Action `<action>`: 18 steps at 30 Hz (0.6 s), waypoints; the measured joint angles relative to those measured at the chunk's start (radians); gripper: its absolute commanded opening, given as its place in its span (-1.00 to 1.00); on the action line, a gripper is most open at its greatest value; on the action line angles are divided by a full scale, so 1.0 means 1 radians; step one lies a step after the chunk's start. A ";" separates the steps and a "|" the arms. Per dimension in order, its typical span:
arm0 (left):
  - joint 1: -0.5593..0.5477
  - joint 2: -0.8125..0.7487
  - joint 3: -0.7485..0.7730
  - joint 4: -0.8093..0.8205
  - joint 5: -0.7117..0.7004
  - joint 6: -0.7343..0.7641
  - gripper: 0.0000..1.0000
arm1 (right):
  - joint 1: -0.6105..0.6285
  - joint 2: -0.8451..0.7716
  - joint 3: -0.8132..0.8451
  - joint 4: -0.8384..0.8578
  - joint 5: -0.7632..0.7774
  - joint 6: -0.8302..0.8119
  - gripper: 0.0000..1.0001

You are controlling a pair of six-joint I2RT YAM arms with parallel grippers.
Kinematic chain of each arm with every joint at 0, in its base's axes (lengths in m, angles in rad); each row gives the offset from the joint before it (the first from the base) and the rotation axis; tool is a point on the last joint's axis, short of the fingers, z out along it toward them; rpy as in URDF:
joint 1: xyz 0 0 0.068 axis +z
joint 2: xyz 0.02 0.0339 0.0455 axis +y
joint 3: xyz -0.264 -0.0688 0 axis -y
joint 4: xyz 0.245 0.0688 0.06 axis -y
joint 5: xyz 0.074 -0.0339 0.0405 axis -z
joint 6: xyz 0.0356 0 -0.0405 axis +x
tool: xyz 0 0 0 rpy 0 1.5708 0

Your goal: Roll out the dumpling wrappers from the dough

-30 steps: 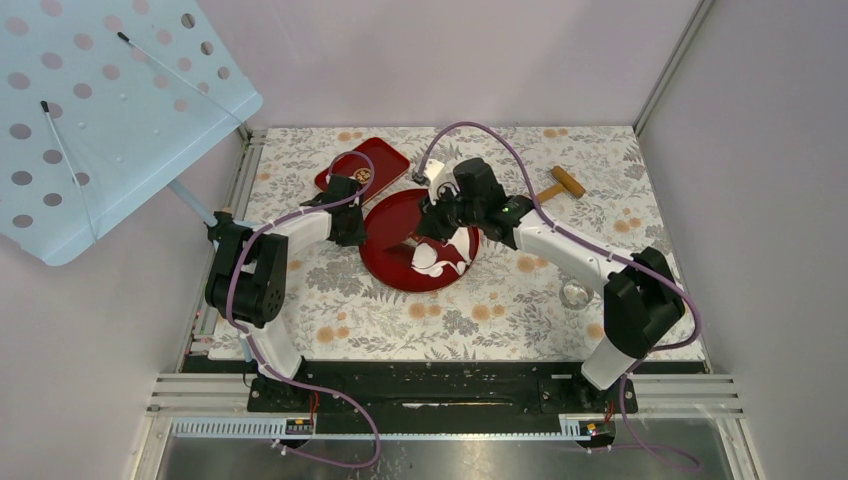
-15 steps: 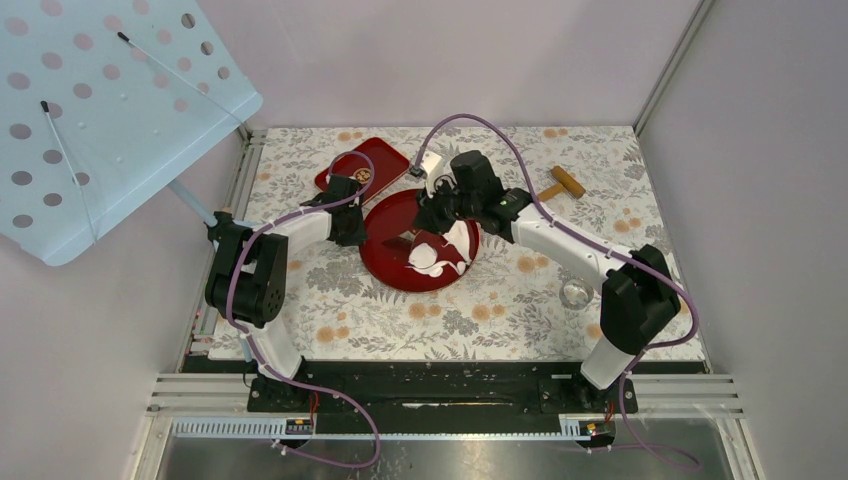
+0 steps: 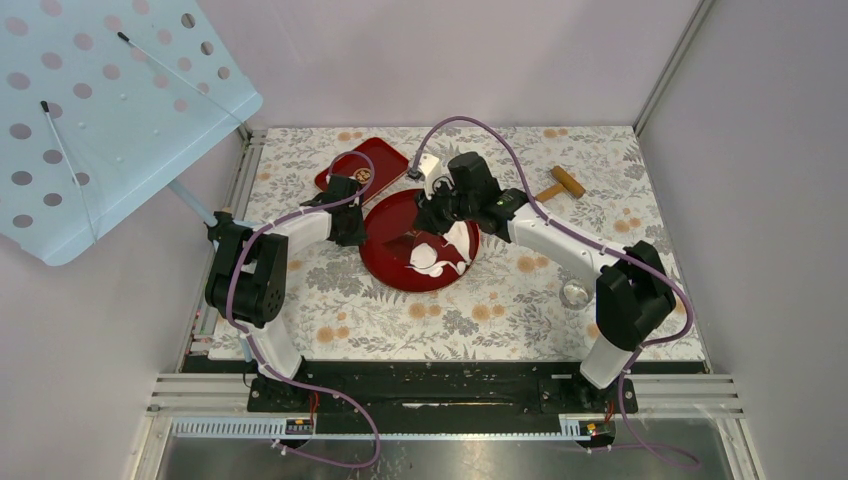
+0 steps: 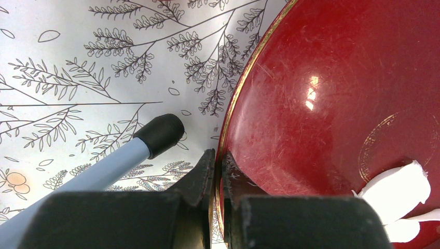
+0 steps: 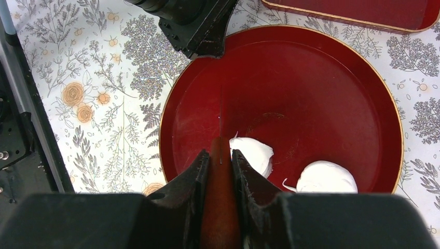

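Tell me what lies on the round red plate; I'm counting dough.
At least three white dough lumps, near its edge. The right gripper and its wooden-handled tool cover part of one.

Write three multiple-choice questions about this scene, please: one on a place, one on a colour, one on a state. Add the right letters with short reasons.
1. Where does the dough lie?
A. in the round plate
B. on the tablecloth
C. in the rectangular tray

2. What colour is the plate?
A. blue
B. white
C. red

3. How is the left gripper?
A. open above the plate
B. shut on the plate's rim
C. shut on dough

Answers:
1 A: the white pieces rest on the plate's floor.
2 C: its surface is glossy red with a gold edge.
3 B: the left wrist view shows its jaws closed over the rim, one on each side.
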 measured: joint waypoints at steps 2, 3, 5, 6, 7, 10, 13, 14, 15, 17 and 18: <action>0.000 0.000 0.000 0.000 0.000 0.000 -1.00 | 0.000 0.000 0.000 0.000 0.000 -0.003 -1.00; 0.000 0.000 0.000 0.000 0.000 0.000 -1.00 | 0.000 0.000 0.000 0.000 -0.001 -0.005 -1.00; 0.000 0.000 0.000 0.000 0.000 0.000 -1.00 | 0.000 0.000 0.000 -0.002 -0.002 -0.010 -1.00; 0.000 0.000 0.000 0.000 0.000 0.000 -1.00 | 0.000 0.000 -0.001 -0.002 -0.003 -0.013 -1.00; 0.000 0.000 0.000 0.000 0.000 0.001 -1.00 | 0.000 -0.003 -0.004 -0.001 -0.005 -0.016 -1.00; 0.000 0.000 0.000 0.000 0.000 0.001 -1.00 | 0.000 -0.020 -0.024 0.003 -0.007 -0.030 -1.00; 0.000 0.000 0.000 0.000 0.000 0.001 -1.00 | 0.000 -0.046 -0.051 0.003 -0.007 -0.046 -1.00; 0.000 0.000 0.000 0.000 0.000 0.001 -1.00 | 0.000 -0.053 -0.059 0.003 -0.007 -0.050 -1.00; 0.000 0.000 0.000 0.000 0.000 0.001 -1.00 | 0.000 -0.058 -0.064 0.003 -0.007 -0.053 -1.00; 0.000 0.000 0.000 0.000 0.000 0.001 -1.00 | -0.001 -0.063 -0.069 0.003 -0.008 -0.055 -1.00; 0.000 0.000 0.000 0.000 0.000 0.001 -1.00 | -0.001 -0.064 -0.071 0.002 -0.008 -0.055 -1.00</action>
